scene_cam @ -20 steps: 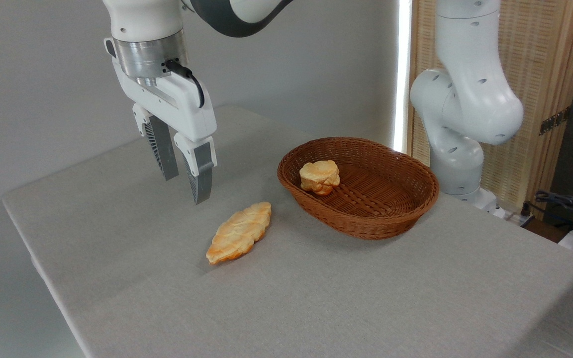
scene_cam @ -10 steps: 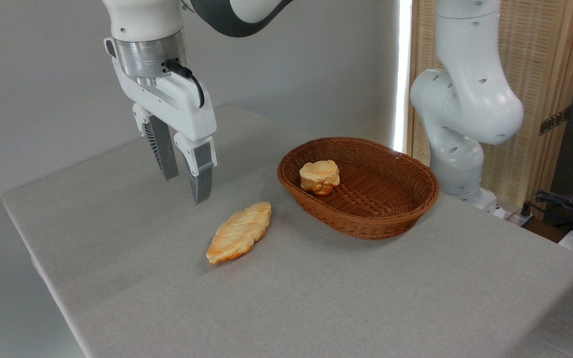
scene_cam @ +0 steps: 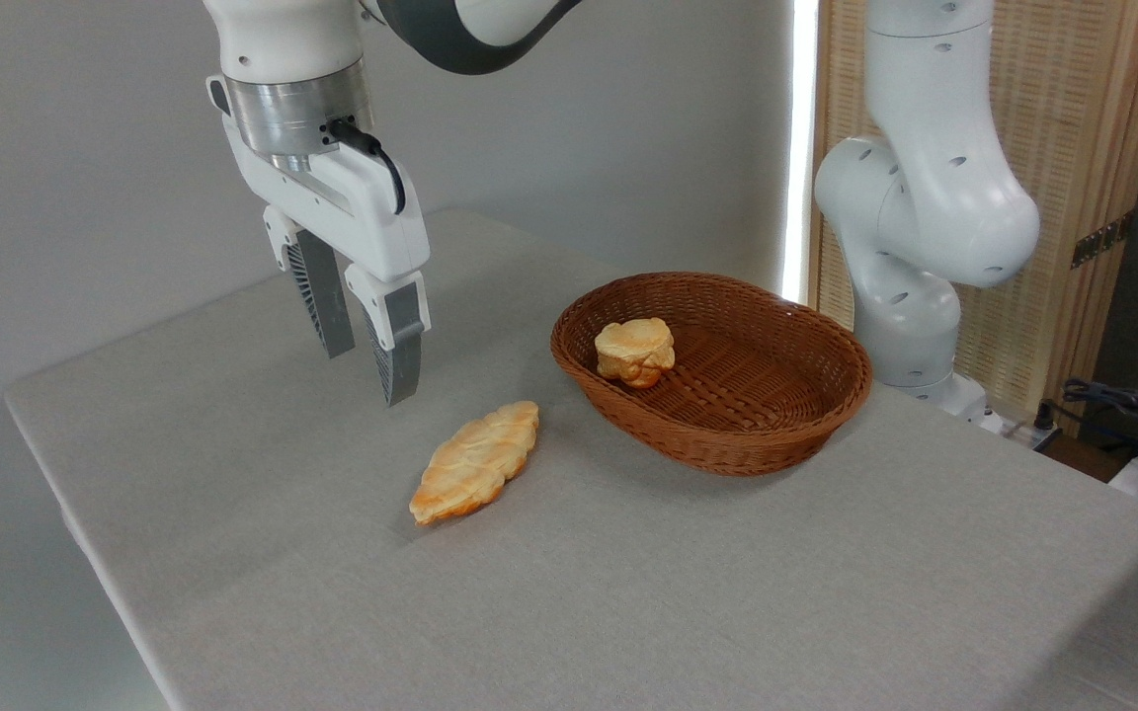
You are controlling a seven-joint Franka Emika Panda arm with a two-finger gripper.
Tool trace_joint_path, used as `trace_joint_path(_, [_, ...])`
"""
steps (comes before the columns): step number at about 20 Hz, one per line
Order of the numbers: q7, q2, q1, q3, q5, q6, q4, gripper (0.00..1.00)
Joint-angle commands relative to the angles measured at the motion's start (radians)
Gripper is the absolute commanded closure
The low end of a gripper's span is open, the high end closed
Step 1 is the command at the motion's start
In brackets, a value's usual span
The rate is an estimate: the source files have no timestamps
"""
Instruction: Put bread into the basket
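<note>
The bread (scene_cam: 476,461), a long golden-orange loaf with a ridged pale top, lies flat on the grey table just left of the basket. The basket (scene_cam: 786,415) is an oval reddish-brown wicker one, shallow, with a small round bun (scene_cam: 635,352) inside near its left wall. My gripper (scene_cam: 371,373) hangs above the table, up and to the left of the bread, not touching it. Its two grey fingers (scene_cam: 399,348) point down, stand apart and hold nothing.
The arm's white base (scene_cam: 910,296) stands behind the basket at the right. A wooden slatted screen (scene_cam: 1073,197) is behind it, and cables (scene_cam: 1122,410) lie at the far right. The table's left edge (scene_cam: 75,513) runs diagonally toward the front.
</note>
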Motion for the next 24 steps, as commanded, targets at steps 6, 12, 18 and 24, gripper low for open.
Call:
trace_joint_path(6, [-0.002, 0.002, -0.004, 0.004, -0.006, -0.012, 0.010, 0.00])
trace_joint_path(12, [-0.002, 0.003, -0.004, 0.000, -0.006, -0.013, 0.009, 0.00])
trace_joint_path(18, [-0.003, 0.006, -0.006, -0.003, -0.005, -0.012, 0.010, 0.00])
trace_joint_path(24, [-0.003, 0.015, -0.004, -0.003, -0.002, -0.004, 0.010, 0.00])
